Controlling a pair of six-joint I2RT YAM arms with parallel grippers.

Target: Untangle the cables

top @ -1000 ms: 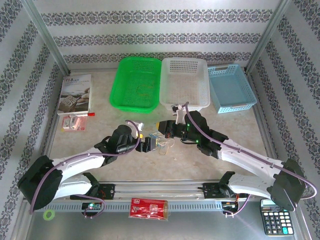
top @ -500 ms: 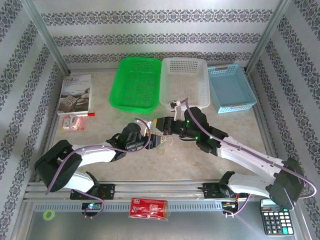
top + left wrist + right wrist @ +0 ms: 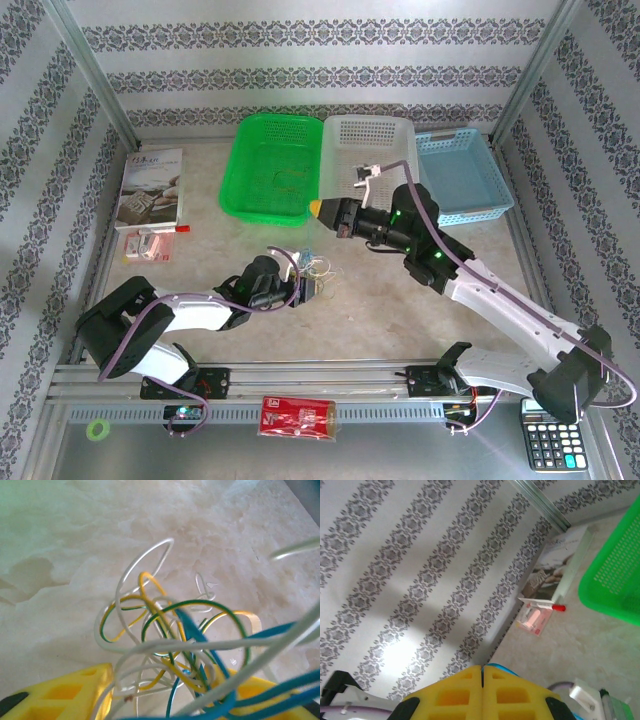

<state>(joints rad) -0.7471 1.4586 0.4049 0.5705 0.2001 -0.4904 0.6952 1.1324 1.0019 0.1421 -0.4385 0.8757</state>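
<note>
The cables (image 3: pixel 318 270) are a small tangle of white, yellow, green-and-yellow and blue cords (image 3: pixel 165 630) on the table's middle. My left gripper (image 3: pixel 303 290) lies low at the tangle's left side. Its yellow fingers (image 3: pixel 75 695) stand partly apart with several strands between them (image 3: pixel 162 700). Blue and white strands run taut off to the right. My right gripper (image 3: pixel 316 209) is raised by the green basket's front right corner, jaws shut (image 3: pixel 483 680). A thin blue cable (image 3: pixel 500 669) comes out of the seam between its pads.
Green basket (image 3: pixel 272 165), white basket (image 3: pixel 370 165) and blue basket (image 3: pixel 462 178) line the back. A booklet (image 3: pixel 150 187) and pink packet (image 3: pixel 147 246) lie at the left. A red packet (image 3: pixel 298 416) and calculator (image 3: pixel 552 432) sit at the front rail.
My right gripper has lifted away from the tangle toward the baskets, still shut. The left gripper has slid up to the tangle and its jaws have narrowed around the strands.
</note>
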